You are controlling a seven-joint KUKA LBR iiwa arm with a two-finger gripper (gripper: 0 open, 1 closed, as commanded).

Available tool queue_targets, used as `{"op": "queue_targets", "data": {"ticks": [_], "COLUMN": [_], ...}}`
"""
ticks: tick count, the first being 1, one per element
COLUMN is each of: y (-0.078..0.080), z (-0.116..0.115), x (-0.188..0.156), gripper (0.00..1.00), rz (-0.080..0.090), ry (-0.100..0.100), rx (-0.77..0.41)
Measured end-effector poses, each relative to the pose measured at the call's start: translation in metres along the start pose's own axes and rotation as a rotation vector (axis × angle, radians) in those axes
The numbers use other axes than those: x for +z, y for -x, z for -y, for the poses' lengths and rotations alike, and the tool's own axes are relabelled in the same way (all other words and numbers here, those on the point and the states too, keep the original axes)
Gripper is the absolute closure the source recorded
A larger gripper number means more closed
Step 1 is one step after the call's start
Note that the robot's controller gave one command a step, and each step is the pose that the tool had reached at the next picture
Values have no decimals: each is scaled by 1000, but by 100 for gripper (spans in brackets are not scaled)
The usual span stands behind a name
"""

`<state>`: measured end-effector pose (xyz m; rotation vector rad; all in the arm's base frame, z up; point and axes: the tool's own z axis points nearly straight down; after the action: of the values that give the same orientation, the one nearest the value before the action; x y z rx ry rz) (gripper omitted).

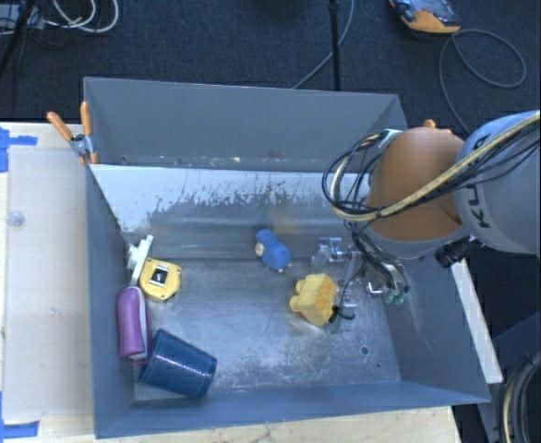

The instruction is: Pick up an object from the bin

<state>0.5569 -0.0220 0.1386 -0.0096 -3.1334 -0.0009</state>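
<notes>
The lumpy yellow toy (313, 297) lies right of centre on the bin (252, 146) floor. The pincer (347, 295) sits low at its right edge, probably because the toy lies clear of the rest. Whether the pincer is apart or together I cannot tell. A small blue thing (272, 249) lies nearby; a purple tube (130, 322) and a dark blue cup (178, 365) crowd the left corner.

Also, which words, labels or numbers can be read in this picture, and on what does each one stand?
"KU": dark letters on the grey arm, the rest hidden.
Black label on the yellow tape measure: too small to read.
No other text is readable.
</notes>
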Motion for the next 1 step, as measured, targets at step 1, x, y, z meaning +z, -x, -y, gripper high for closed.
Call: {"op": "queue_targets", "data": {"ticks": [1], "y": [0], "z": [0], "x": [-1], "gripper": [0], "rz": [0], "ry": [0], "rx": [0]}}
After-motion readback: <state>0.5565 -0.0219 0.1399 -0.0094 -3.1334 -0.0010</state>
